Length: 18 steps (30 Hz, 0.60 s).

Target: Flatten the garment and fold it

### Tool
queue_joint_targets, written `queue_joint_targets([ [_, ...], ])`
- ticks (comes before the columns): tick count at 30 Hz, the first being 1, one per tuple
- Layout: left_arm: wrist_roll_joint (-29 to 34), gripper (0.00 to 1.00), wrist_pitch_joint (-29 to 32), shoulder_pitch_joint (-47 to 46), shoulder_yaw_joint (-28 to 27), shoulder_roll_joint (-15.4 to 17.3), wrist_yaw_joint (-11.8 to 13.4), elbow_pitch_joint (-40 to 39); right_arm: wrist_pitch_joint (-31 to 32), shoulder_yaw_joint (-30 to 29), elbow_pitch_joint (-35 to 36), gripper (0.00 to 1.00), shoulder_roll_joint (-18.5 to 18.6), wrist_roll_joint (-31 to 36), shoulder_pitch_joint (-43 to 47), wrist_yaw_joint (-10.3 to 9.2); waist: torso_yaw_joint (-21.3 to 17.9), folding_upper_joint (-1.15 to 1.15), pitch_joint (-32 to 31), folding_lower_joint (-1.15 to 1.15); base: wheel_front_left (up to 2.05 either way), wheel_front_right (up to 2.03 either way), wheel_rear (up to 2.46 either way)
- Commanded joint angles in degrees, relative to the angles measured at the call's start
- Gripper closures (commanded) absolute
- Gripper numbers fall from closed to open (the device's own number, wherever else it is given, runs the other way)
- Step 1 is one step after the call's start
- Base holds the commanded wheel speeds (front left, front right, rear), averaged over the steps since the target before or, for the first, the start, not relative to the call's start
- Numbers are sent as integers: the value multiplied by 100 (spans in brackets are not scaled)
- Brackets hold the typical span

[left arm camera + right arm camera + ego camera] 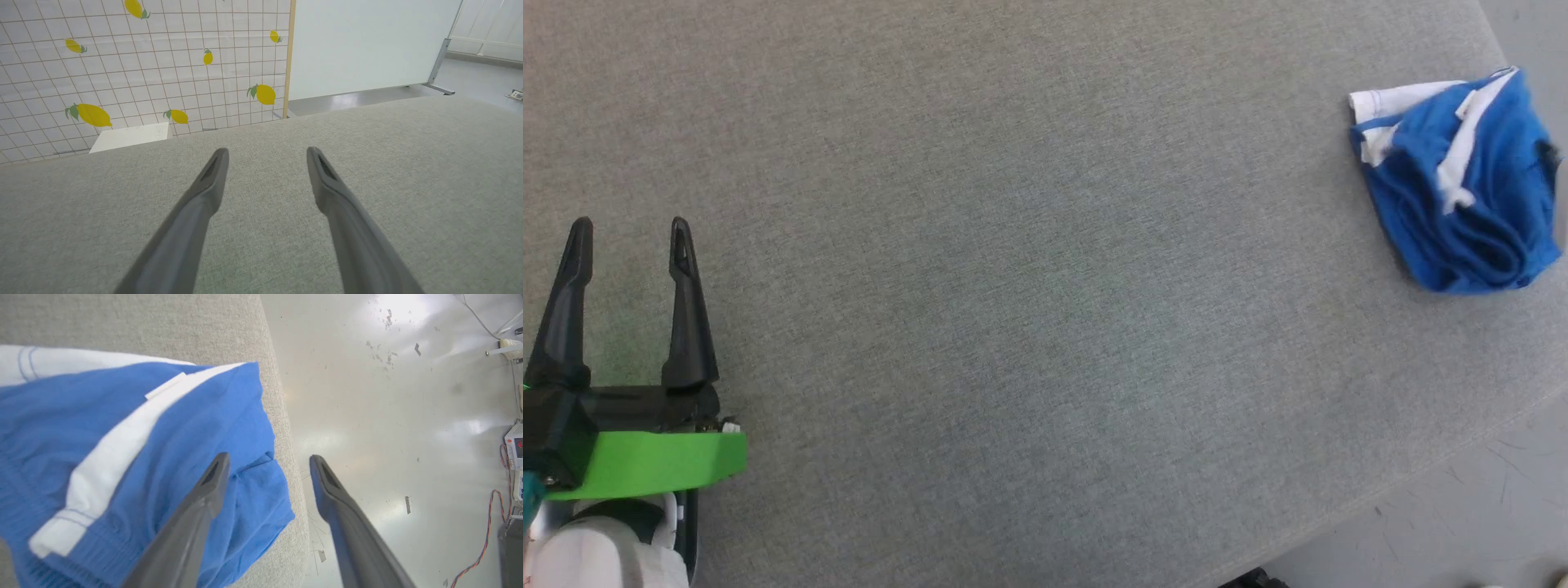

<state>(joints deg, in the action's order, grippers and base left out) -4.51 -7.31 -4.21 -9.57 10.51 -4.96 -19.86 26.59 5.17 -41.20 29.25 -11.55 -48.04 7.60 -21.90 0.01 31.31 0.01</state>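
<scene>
There, crumpled garment (1490, 204) at table (1013, 286) edge

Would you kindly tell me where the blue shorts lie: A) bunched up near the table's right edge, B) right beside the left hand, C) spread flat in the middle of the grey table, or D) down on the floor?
A: the shorts sit crumpled by the right edge of the table, far from the left hand.

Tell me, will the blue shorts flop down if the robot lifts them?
Probably floppy: the bright blue soft-fabric shorts with white stripes lie crumpled in folds. Likely light, being thin cloth. Pushed, they would probably bunch up, and near the edge of the grey fabric-covered table they might slip off.
</scene>
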Motion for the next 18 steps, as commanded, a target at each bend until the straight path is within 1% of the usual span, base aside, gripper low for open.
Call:
queue_joint_targets([
  [1, 10, 0, 9, -5, -19, 27, 36, -35, -123, -108, -5, 0, -29, 160, -146, -11, 16, -1, -10, -1, 0, 0, 0],
  [4, -12, 0, -38, -3, 9, 1, 52, 9, -537, -240, 169, 0, -54, 372, -246, -11, 67, -1, -115, -1, 0, 0, 0],
  [7, -62, 0, -169, -11, 68, -77, 73, 179, -1274, -396, 558, 0, -144, 345, -258, -11, 181, -1, -368, -1, 0, 0, 0],
  [10, -116, 0, -312, 2, 123, -189, 114, 383, -1857, -456, 1019, 0, -220, 316, -171, -11, 319, -1, -636, -1, 0, 0, 0],
  [11, -146, 0, -383, 1, 144, -236, 125, 494, -2167, -636, 1202, 0, -323, 260, -115, -11, 398, -1, -807, -1, 0, 0, 0],
  [13, -190, 0, -467, 21, 186, -307, 143, 681, -2568, -747, 1523, 0, -536, 168, 100, -11, 548, -1, -1042, -1, 0, 0, 0],
  [18, -317, 0, -621, -26, 340, -455, 146, 1093, -3283, -974, 2297, 0, -1166, 46, 750, -11, 1006, -1, -1584, -1, 0, 0, 0],
])
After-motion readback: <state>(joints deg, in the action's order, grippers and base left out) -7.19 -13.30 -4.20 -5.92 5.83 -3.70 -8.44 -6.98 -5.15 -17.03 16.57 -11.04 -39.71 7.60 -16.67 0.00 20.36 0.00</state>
